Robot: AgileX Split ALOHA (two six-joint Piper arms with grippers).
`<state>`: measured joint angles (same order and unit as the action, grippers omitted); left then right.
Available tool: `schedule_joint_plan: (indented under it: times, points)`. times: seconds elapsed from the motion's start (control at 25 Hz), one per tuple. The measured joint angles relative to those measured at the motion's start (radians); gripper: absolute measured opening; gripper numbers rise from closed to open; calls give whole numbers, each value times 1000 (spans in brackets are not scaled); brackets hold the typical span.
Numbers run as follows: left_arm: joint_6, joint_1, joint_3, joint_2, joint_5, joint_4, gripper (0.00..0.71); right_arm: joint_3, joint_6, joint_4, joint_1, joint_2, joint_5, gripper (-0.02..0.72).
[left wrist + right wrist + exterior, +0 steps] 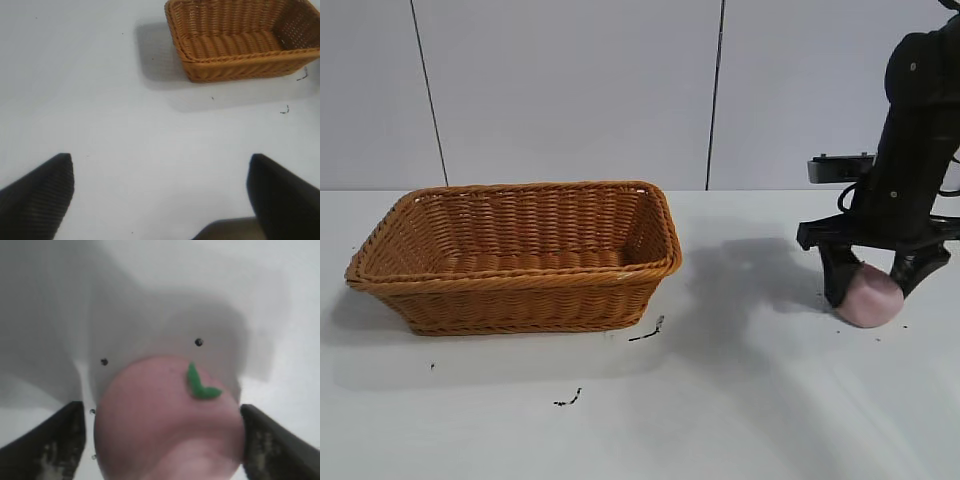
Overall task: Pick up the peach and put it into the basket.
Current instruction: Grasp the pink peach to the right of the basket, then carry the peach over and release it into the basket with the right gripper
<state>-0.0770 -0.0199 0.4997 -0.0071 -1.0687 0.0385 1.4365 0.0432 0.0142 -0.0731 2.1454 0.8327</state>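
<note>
The pale pink peach [868, 297] rests on the white table at the right, well apart from the basket. My right gripper [870, 291] is lowered over it, open, one finger on each side. In the right wrist view the peach [165, 425], with a small green leaf, fills the space between the fingers. One finger touches it and a thin gap shows at the other. The orange-brown wicker basket [520, 300] stands at the left, with nothing showing inside it. My left gripper [160, 160] is open over bare table, out of the exterior view, and the basket [235, 67] lies farther off in the left wrist view.
Small dark scraps [648, 332] lie on the table in front of the basket's near right corner, and another [568, 400] lies nearer the front. A grey panelled wall stands behind the table.
</note>
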Motion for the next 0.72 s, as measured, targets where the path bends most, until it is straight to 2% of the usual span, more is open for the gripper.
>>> schedule_joint_plan:
  times: [0.36, 0.44, 0.56, 0.72]
  points:
    - [0, 0, 0, 0, 0, 0, 692, 1, 7, 3, -1, -186, 6, 27]
    - [0, 0, 0, 0, 0, 0, 692, 29, 7, 3, -1, -217, 41, 27]
    - [0, 0, 0, 0, 0, 0, 692, 152, 7, -1, -1, -211, 139, 26]
    - [0, 0, 0, 0, 0, 0, 692, 310, 8, -14, -21, -161, 196, 26]
